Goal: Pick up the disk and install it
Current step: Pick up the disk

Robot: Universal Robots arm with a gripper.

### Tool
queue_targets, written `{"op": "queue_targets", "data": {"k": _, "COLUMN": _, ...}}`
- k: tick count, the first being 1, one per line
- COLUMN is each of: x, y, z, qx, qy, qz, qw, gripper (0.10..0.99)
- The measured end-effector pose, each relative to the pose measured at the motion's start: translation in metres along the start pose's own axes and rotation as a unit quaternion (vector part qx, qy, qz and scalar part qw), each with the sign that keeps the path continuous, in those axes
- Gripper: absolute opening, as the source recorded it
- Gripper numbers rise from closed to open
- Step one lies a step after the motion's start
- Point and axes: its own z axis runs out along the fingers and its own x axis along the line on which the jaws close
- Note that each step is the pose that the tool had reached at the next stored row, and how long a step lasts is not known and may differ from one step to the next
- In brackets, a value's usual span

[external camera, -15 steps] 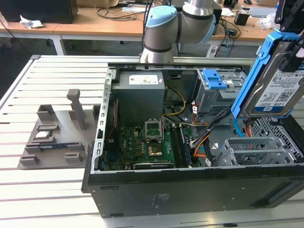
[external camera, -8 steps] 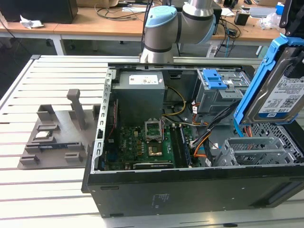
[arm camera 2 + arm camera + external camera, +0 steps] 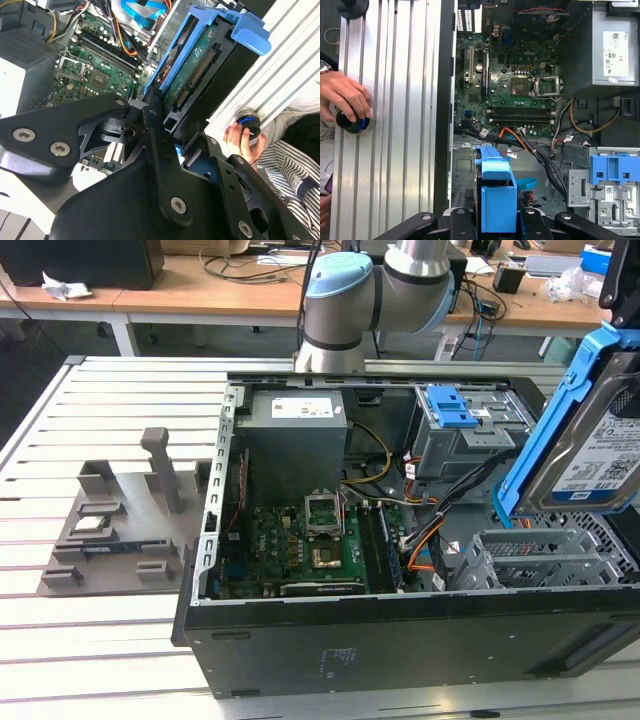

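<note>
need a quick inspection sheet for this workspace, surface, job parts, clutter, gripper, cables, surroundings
surface: slatted metal table bearing the open computer case.
job's things: the disk in its blue frame, held tilted above the case at the exterior view's right; not yet seated.
clutter: grey fixture block on the table at the exterior view's left.
grippers: gripper shut on the disk.
cables: loose orange, yellow and black wires inside the case, beside the motherboard.
surroundings: a person's hand on a round black button on the table; desks behind.
</note>
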Motion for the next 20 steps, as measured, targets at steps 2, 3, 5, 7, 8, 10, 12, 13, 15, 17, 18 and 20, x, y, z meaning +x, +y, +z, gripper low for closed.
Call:
{"op": "queue_targets", "data": {"k": 2, "x": 0.0030, "y": 0.0001, "z": 0.0001, "qx": 0.0000, "qy": 0.0002, "qz": 0.000, "qw": 1.0000, "gripper": 0.369}}
{"op": "queue_targets", "data": {"k": 3, "x": 0.0065, "y": 0.0001, "z": 0.0003, "qx": 0.0000, "qy": 0.0004, "qz": 0.000, "qw": 1.0000, "gripper": 0.369}}
{"op": "queue_targets", "data": {"k": 5, "x": 0.0085, "y": 0.0002, "z": 0.0006, "qx": 0.0000, "qy": -0.0015, "qz": 0.000, "qw": 1.0000, "gripper": 0.369}}
{"op": "queue_targets", "data": {"k": 7, "x": 0.0085, "y": 0.0001, "z": 0.0011, "qx": 0.0001, "qy": -0.0044, "qz": 0.000, "qw": 1.0000, "gripper": 0.369}}
{"op": "queue_targets", "data": {"k": 8, "x": 0.0085, "y": -0.0002, "z": 0.0021, "qx": 0.0001, "qy": -0.0045, "qz": 0.000, "qw": 1.0000, "gripper": 0.369}}
{"op": "queue_targets", "data": {"k": 10, "x": 0.0085, "y": -0.0020, "z": 0.0056, "qx": 0.0000, "qy": -0.0045, "qz": 0.001, "qw": 1.0000, "gripper": 0.369}}
{"op": "queue_targets", "data": {"k": 12, "x": 0.0083, "y": -0.0037, "z": 0.0096, "qx": -0.0002, "qy": -0.0044, "qz": 0.001, "qw": 1.0000, "gripper": 0.369}}
{"op": "queue_targets", "data": {"k": 13, "x": 0.0081, "y": -0.0043, "z": 0.0115, "qx": -0.0004, "qy": -0.0046, "qz": 0.001, "qw": 1.0000, "gripper": 0.369}}
{"op": "queue_targets", "data": {"k": 15, "x": 0.0070, "y": -0.0078, "z": 0.0202, "qx": -0.0008, "qy": -0.0046, "qz": 0.002, "qw": 1.0000, "gripper": 0.369}}
{"op": "queue_targets", "data": {"k": 17, "x": 0.0062, "y": -0.0097, "z": 0.0241, "qx": -0.0009, "qy": -0.0046, "qz": 0.003, "qw": 1.0000, "gripper": 0.369}}
{"op": "queue_targets", "data": {"k": 18, "x": 0.0049, "y": -0.0117, "z": 0.0280, "qx": -0.0010, "qy": -0.0046, "qz": 0.004, "qw": 1.0000, "gripper": 0.369}}
{"op": "queue_targets", "data": {"k": 20, "x": 0.0032, "y": -0.0129, "z": 0.0333, "qx": -0.0012, "qy": -0.0046, "qz": 0.004, "qw": 1.0000, "gripper": 0.369}}
